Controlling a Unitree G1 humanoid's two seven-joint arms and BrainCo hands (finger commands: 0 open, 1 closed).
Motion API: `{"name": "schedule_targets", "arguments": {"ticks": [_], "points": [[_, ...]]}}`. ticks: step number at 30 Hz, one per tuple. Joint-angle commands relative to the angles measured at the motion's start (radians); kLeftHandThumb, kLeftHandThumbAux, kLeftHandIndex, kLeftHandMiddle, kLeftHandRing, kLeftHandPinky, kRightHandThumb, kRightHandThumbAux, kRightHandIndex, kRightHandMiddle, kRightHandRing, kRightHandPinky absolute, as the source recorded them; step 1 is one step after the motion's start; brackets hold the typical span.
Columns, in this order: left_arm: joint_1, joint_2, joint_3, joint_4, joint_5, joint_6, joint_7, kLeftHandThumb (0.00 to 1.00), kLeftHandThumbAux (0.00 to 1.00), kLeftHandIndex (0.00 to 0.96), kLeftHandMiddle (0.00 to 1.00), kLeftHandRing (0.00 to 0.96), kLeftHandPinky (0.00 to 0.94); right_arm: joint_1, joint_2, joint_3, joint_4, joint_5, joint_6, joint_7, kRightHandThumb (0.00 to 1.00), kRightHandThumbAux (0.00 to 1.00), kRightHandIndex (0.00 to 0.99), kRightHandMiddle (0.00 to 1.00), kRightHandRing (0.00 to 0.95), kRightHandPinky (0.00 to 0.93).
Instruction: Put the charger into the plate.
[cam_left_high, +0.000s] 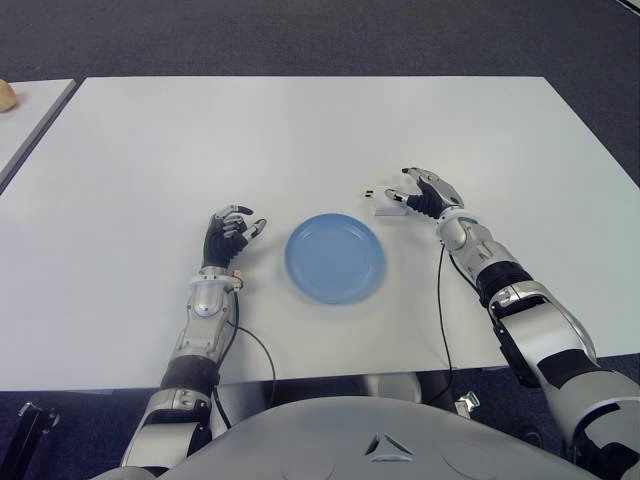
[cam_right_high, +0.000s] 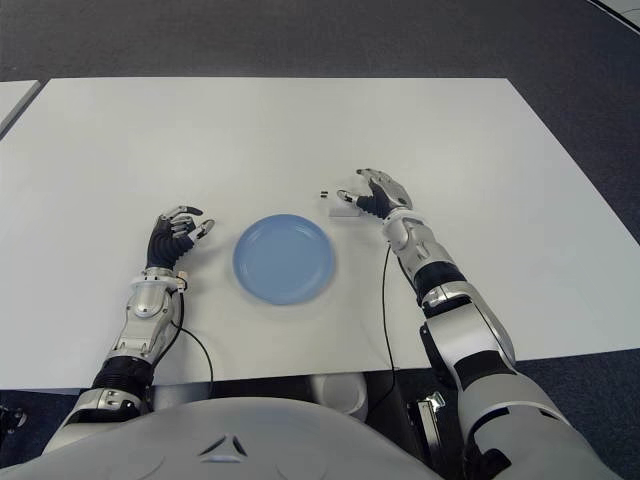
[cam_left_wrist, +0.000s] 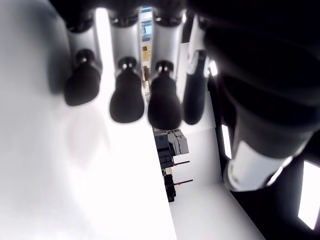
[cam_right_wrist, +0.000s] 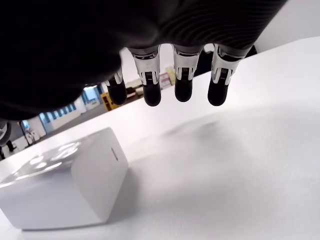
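We saw the small white charger lying on the white table, just to the right of the blue plate and not in it. Our right hand was right next to the charger with its fingers spread out above the table, holding nothing. Our left hand was to the left of the plate, fingers loosely bent and empty.
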Motion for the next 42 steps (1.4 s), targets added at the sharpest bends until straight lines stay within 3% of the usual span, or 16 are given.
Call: {"name": "schedule_targets", "arguments": {"ticks": [1,16,32,42], "points": [[0.009,0.009,0.003,-0.004,0.006,0.020,0.002,0.705,0.719,0.438,0.772,0.765,0.765,0.005,0.002,0.023,0.022,-0.012,-0.016,0.029,0.542,0.193,0.000,0.000,0.000,0.000],[0.017,0.010,0.001,-0.012,0.003,0.001,0.001,0.704,0.721,0.437,0.773,0.755,0.739,0.014,-0.011,0.078,0.059,-0.040,-0.029,0.087,0.588,0.194,0.000,0.000,0.000,0.000],[0.023,0.005,0.001,-0.022,0.000,-0.006,0.001,0.705,0.721,0.438,0.775,0.753,0.731,0.058,-0.005,0.136,0.039,-0.074,-0.068,0.048,0.588,0.161,0.000,0.000,0.000,0.000],[0.024,0.003,0.001,-0.025,0.005,-0.004,0.008,0.706,0.721,0.438,0.777,0.756,0.734,0.131,-0.019,0.154,-0.079,-0.079,-0.071,0.037,0.556,0.141,0.000,0.000,0.000,0.000]]}}
